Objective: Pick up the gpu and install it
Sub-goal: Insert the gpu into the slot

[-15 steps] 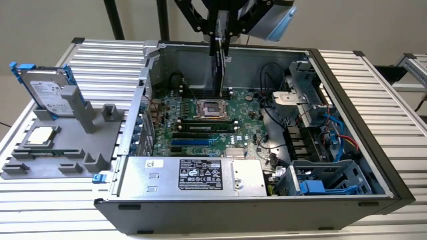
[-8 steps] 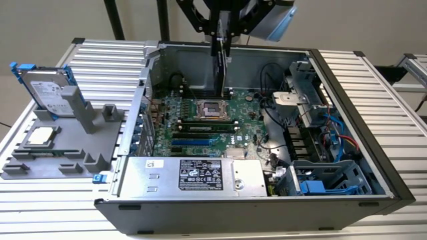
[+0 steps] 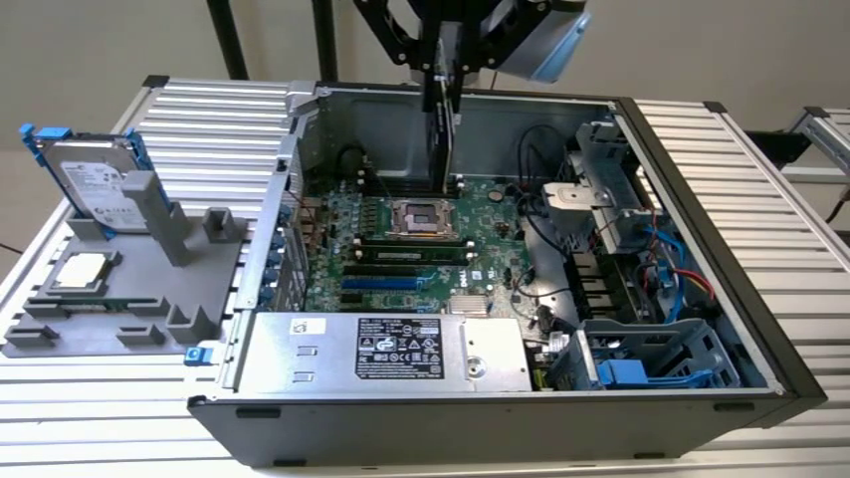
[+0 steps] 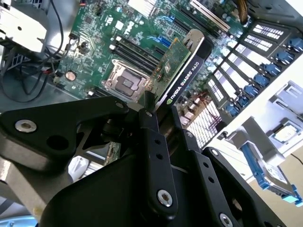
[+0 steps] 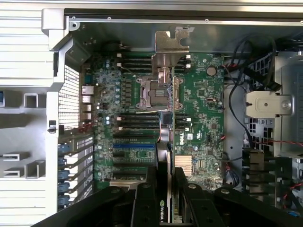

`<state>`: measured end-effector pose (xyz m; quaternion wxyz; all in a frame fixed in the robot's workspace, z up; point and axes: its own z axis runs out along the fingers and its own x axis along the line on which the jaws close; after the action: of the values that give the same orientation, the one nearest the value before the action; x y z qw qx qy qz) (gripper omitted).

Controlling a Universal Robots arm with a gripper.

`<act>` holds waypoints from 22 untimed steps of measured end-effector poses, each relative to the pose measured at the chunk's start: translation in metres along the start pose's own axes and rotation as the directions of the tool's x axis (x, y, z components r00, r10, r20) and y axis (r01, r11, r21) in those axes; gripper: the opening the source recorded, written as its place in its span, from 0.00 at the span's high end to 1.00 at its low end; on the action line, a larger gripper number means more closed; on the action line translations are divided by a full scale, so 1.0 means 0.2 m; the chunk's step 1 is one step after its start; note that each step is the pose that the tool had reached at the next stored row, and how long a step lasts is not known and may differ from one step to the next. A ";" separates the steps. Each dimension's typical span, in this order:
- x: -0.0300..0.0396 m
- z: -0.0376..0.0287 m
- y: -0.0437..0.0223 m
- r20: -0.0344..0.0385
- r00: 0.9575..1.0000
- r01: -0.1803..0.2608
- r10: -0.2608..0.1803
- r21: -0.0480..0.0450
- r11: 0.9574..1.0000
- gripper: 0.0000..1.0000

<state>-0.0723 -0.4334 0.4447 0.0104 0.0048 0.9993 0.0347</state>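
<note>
My tool [image 4: 158,113] is gripping the gpu [image 4: 182,75], holding it upright above the CPU socket [image 4: 124,82]. The second wrist view is showing its green face, the first wrist view its thin edge crossing that socket.

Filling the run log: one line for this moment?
pincer: shut on gpu | gpu: held upright over motherboard, inside open case | install: not seated in a slot

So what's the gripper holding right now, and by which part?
The gpu, pinched by the gripper at the end opposite its silver bracket.
</note>
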 end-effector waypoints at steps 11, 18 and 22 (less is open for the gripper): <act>-0.014 0.000 0.000 0.000 1.000 0.000 0.000 0.000 1.000 1.00; -0.021 0.000 0.000 0.000 1.000 0.000 0.000 0.000 1.000 1.00; -0.008 0.000 0.000 -0.001 1.000 0.017 -0.017 0.000 1.000 1.00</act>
<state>-0.0707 -0.4334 0.4447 0.0102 -0.0038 0.9993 0.0348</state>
